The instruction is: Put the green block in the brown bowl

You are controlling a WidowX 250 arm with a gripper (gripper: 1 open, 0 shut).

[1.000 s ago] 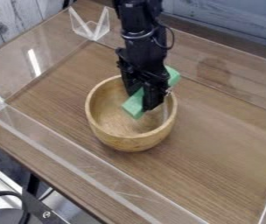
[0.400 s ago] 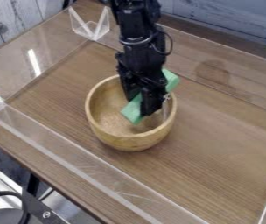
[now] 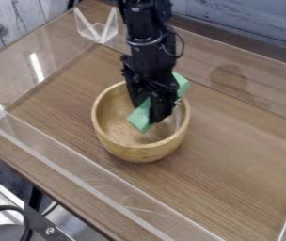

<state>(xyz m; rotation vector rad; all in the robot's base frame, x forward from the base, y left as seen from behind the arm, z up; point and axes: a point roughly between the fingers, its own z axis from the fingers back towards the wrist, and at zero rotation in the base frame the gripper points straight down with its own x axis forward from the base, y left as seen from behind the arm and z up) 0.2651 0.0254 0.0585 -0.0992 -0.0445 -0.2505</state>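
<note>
The arm descends vertically from the upper frame edge, wrist straight. The gripper (image 3: 152,102) points straight down, its black jaws partly parted and clamped on an object between them.

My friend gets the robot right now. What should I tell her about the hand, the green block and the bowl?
Hand: pointing straight down inside the brown bowl, shut on the green block.
Green block: tilted in the grip, its low end down in the bowl, its upper end level with the far rim. Whether it touches the bottom cannot be told.
Done: block picked up and brought into the bowl.
Left: let go of the block, then lift the hand out.
</note>
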